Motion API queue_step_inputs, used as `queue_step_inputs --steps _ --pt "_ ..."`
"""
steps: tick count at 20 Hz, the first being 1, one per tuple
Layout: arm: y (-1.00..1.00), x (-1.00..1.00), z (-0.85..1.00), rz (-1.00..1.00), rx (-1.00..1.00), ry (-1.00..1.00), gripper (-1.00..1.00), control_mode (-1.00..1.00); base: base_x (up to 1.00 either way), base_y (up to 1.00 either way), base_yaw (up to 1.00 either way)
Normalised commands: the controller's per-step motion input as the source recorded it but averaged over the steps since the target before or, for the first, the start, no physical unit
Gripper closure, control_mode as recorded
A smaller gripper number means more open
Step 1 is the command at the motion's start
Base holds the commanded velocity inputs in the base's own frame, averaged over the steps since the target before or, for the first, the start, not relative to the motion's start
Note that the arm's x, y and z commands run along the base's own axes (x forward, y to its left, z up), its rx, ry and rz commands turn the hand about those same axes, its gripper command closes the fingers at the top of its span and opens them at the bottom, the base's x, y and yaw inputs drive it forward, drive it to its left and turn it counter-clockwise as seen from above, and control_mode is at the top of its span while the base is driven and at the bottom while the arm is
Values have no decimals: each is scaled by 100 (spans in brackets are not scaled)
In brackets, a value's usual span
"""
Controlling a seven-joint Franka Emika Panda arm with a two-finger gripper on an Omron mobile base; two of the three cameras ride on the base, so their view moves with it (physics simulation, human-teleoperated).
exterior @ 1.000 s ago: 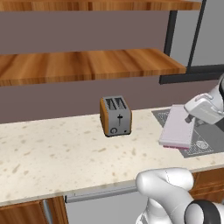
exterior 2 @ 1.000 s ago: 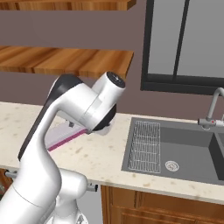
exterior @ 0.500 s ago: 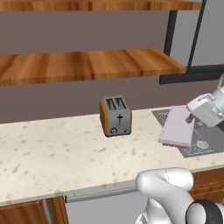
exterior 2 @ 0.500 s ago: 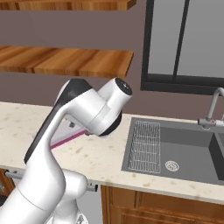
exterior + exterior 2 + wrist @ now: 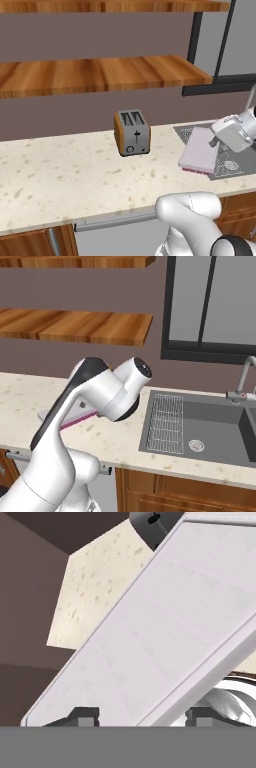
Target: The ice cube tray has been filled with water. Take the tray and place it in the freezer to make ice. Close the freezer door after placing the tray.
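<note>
the ice cube tray (image 5: 199, 150) lies directly under the gripper (image 5: 140, 716), long axis running 7 to 1 o'clock in the hand view; fingertips straddle its near end, contact unclear.

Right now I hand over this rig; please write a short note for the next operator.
Gripper: at the near edge of the ice cube tray, a fingertip on each side; whether it is clamped cannot be told.
Tray: by the sink, right of the toaster, seemingly raised above the counter.
Done: the tray is reached.
Left: carry the tray to the freezer, place it inside, close the freezer door.
</note>
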Motion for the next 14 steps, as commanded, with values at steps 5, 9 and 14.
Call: queue_step_inputs --steps 5,9,14 --pt "0 0 0 0 0 0 100 100 -26 3 -7" --pt "0 0 0 0 0 0 100 100 -87 -1 -12" --pt "0 0 0 0 0 0 100 100 -100 -24 -21"
